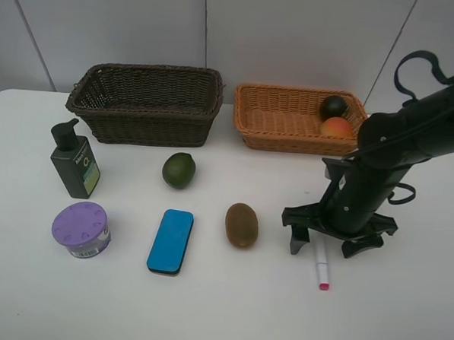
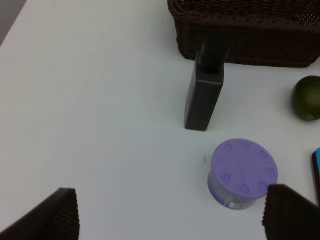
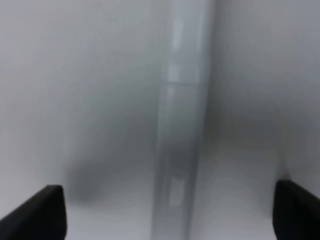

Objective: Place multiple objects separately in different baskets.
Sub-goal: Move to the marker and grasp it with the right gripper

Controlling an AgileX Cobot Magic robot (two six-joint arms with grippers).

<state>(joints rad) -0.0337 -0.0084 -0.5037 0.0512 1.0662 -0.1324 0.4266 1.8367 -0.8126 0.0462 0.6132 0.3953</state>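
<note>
A: How far along is it?

B: Early, I'd judge. The marker (image 1: 322,268) lies on the counter (image 1: 227,315) under the right end effector (image 1: 326,247), the kiwi (image 1: 242,224) beside it. Farther out are the eraser (image 1: 170,241), lime (image 1: 178,170), tub (image 1: 81,229) and bottle (image 1: 75,162). Only the mangosteen (image 1: 334,107) and peach (image 1: 336,128) sit in the light basket (image 1: 292,90) beyond.

A: And the grip?

B: Released, jaws wide astride the marker, clasping nothing. The left end effector (image 2: 172,210) is released too, empty, near the tub.
</note>
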